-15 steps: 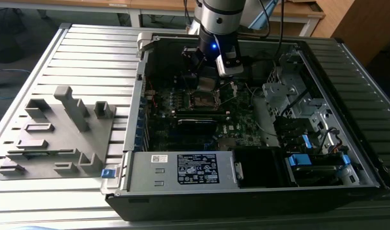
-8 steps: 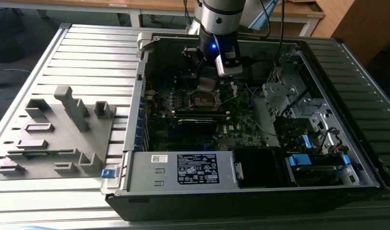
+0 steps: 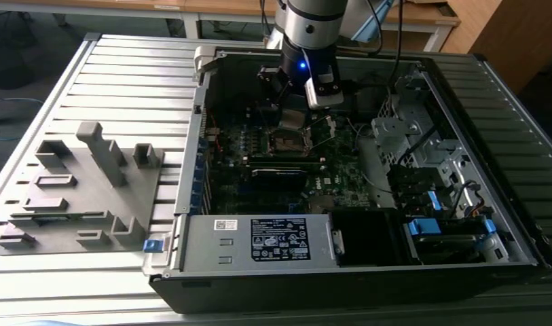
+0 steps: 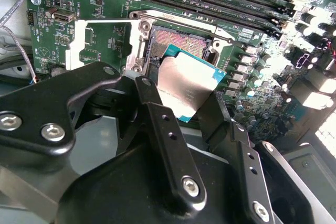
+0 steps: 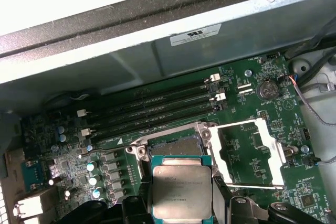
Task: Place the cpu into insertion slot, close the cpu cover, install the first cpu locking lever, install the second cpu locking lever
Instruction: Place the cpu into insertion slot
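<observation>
I see my gripper [image 4: 181, 95] with jaws clenched on the cpu [image 5: 181, 192], near the insertion slot [image 5: 176, 146]; the cpu cover [image 5: 242, 125] lies open.

The gripper [image 5: 180, 203] has the cpu [image 5: 182, 186] pinched by two opposite edges, silver top facing the camera, and the chip overlaps the gripper-side edge of the insertion slot [image 5: 175, 144], not down in it. The slot's centre shows just beyond. The cpu cover [image 5: 219, 162] lies open, flat just beside the slot. Past the slot run the long black memory slots [image 5: 152, 109], then the grey case wall [image 5: 157, 61].
</observation>
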Controlling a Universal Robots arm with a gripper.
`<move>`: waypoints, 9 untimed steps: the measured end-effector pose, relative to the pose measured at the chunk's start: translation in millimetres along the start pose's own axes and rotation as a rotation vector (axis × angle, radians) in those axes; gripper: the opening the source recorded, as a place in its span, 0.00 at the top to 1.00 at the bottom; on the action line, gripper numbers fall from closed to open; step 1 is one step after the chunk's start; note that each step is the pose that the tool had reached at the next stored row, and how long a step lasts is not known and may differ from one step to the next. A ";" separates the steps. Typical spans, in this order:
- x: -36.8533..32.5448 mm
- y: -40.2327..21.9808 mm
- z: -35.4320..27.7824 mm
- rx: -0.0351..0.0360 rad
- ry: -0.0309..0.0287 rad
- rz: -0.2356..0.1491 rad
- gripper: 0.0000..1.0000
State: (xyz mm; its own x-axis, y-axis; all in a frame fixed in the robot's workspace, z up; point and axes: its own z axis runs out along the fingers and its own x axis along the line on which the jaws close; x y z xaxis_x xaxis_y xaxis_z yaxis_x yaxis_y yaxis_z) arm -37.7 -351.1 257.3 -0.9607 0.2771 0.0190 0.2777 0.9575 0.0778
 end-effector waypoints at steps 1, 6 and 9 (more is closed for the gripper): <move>0.0 0.0 0.0 0.0000 -0.0002 0.002 0.46; 0.0 -0.1 0.3 -0.0009 -0.0046 0.058 0.46; 0.0 -0.1 0.8 -0.0020 -0.0088 0.112 0.46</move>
State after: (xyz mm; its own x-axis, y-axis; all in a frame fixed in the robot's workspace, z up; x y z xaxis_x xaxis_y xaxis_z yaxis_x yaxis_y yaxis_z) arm -37.7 -351.1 256.5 -0.9235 0.3831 0.0190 0.3834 0.9203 0.0776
